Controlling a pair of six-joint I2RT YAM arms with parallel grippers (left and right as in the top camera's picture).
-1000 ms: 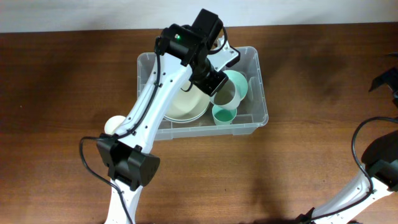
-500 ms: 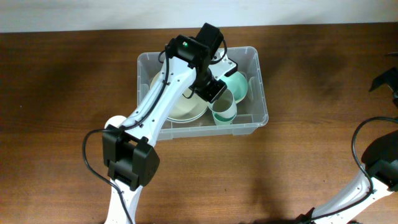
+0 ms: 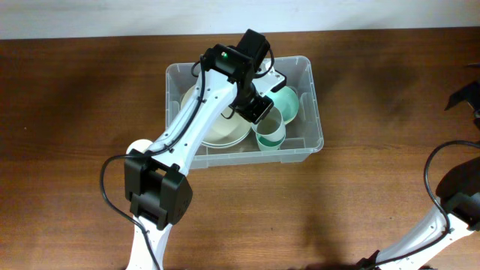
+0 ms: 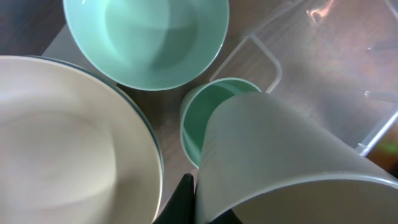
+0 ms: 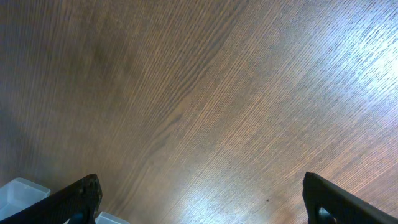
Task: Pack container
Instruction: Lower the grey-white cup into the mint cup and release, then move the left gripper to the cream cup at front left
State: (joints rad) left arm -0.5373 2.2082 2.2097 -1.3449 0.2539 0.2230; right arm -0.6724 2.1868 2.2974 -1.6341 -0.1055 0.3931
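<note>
The table (image 3: 75,112) carries the container (image 3: 318,105) at its far middle, and the left arm (image 3: 187,127) reaches down into it. Inside lie a cream bowl (image 4: 62,143) on the left and a mint bowl (image 4: 146,37) at the far right corner. The left hand (image 3: 257,109) is clamped narrow on the rim of a pale cup (image 4: 280,155), tilted just above a green cup (image 4: 199,118) that stands at the container's near right. The step in hand looks like nesting the pale cup into the green one. Next the cup likely needs to be levelled and centred over the green mouth, lowered, then let go; off-centre, it could tip the green cup. The right hand (image 5: 199,205) hangs spread wide over bare table, well apart from the container.
</note>
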